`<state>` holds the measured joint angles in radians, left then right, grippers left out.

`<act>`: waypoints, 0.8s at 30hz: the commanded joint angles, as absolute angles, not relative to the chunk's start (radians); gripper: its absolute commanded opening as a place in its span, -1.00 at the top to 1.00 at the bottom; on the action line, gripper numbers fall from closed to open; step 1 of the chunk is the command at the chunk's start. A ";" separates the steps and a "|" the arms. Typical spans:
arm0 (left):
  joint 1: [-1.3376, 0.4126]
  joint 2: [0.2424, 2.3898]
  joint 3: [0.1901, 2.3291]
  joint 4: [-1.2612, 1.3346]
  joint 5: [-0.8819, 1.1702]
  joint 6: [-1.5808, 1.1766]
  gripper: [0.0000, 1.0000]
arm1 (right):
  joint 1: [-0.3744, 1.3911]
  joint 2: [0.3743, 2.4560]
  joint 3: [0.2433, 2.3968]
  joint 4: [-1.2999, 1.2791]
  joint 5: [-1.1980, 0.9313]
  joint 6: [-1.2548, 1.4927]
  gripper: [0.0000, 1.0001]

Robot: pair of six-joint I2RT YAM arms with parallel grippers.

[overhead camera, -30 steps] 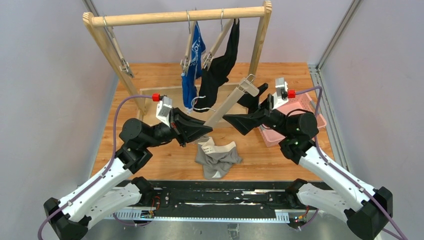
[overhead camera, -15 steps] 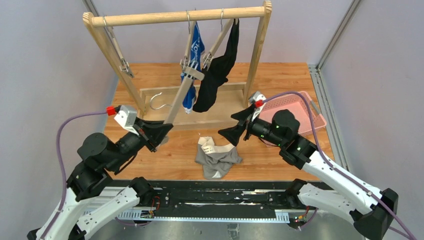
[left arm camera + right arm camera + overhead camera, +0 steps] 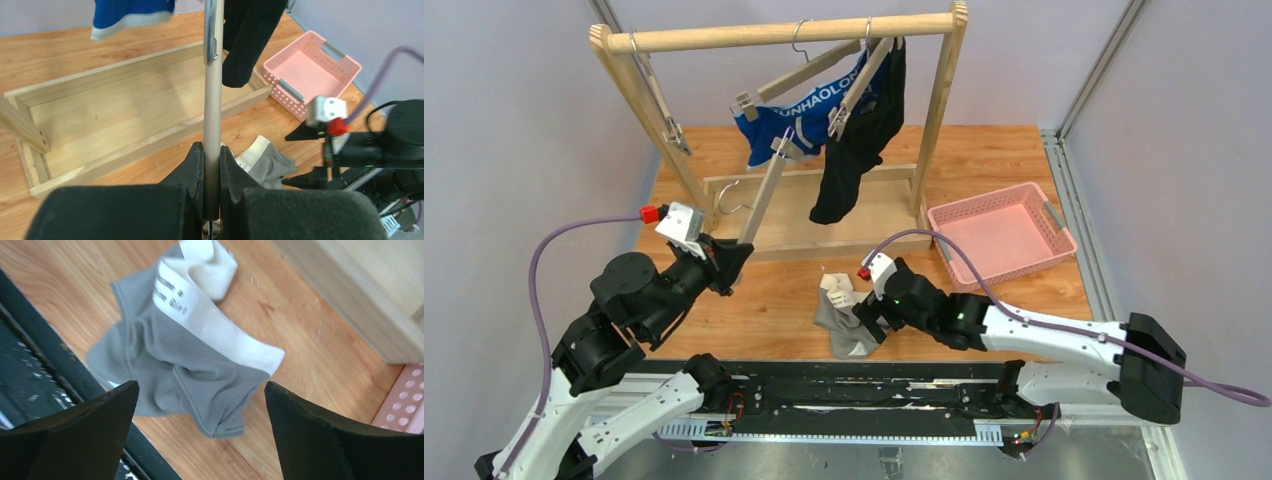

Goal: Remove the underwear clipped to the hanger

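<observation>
A wooden rack (image 3: 784, 33) stands at the far side of the table (image 3: 984, 150), its low base frame (image 3: 864, 235) running across just behind the working area. Two pairs still hang from its rail: the blue briefs (image 3: 809, 115), stretched out sideways on a tilted hanger, and the black briefs (image 3: 854, 150), drooping down to the base frame. A pink basket (image 3: 984, 197) sits to the right, close behind the right arm. The grey briefs (image 3: 839, 335) lie crumpled on the wood near the front edge, just beside the black rail (image 3: 854, 395) that carries the arm bases

Bare wood is open between the grey briefs and the basket, and to the left of the briefs as well; the base frame closes off the far side

The left arm is bent high at the elbow, its forearm reaching up and right toward the rack. The left claw (image 3: 729, 262) is clenched on the lower end of a loose wooden hanger (image 3: 759, 195), whose upper end with its metal clip reaches the edge of the blue briefs; whether it touches them I cannot tell. The right arm stretches low across the table to the left, and the right claw (image 3: 200, 385) is spread wide, grasping nothing, with one finger on each side above the grey briefs
</observation>
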<state>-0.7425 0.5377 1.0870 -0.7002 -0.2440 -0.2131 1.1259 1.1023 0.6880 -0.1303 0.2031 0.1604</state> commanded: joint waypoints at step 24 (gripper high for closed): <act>-0.749 0.467 1.256 -0.729 -0.495 -0.173 0.99 | 1.241 1.688 0.935 -0.090 0.257 0.152 -0.48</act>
<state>-0.7425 0.4000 1.2289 -0.7357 -0.3649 -0.1967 1.2236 1.6669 0.8860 -0.0319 0.2142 0.1318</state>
